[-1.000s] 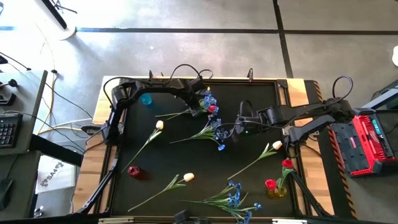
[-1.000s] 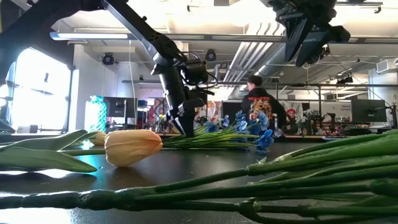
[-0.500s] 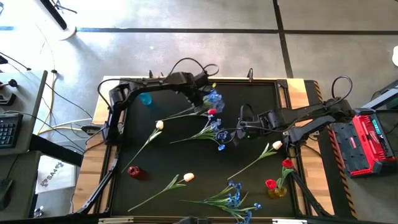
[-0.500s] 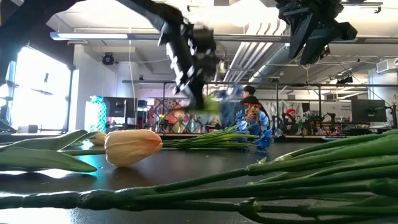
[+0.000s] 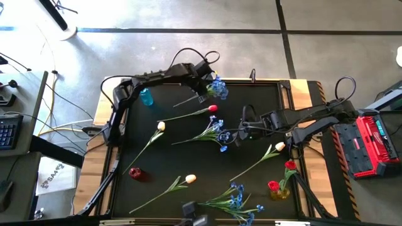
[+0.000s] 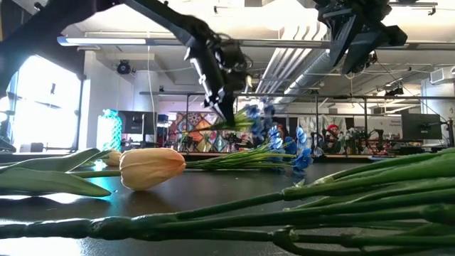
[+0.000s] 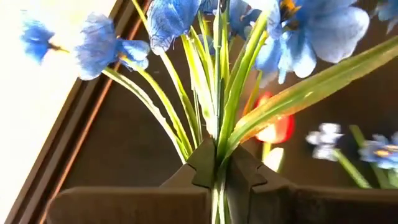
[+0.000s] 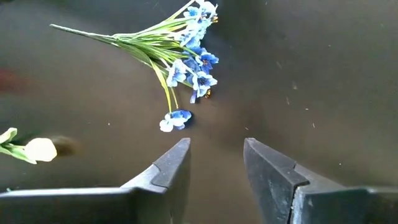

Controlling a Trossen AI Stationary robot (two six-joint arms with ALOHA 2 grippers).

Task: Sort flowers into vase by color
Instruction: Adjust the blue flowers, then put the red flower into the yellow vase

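Observation:
My left gripper is up near the table's far edge, shut on a spray of small blue blossoms that is also seen in the low view. A blue vase stands to its left. A red tulip lies on the mat just nearer. My right gripper hovers open above the mat's middle, next to another blue spray lying flat. Cream tulips lie on the mat. My left gripper pinches the spray's bunched green stems between its two fingers, just below where they fan out into leaves and blossoms. The fingers slant down from above and lie across the stems. The spray is lifted clear, its bare stem end trailing toward the blue vase.
A red vase stands near the left front. A yellow vase at the right front holds red tulips. More blue sprays lie at the near edge. The black mat has a raised frame.
My left gripper has risen from the mat and gone toward the far edge, taking the blue spray with it. The spray now hangs clear of the table. The red tulip that lay beside it has stayed on the mat.

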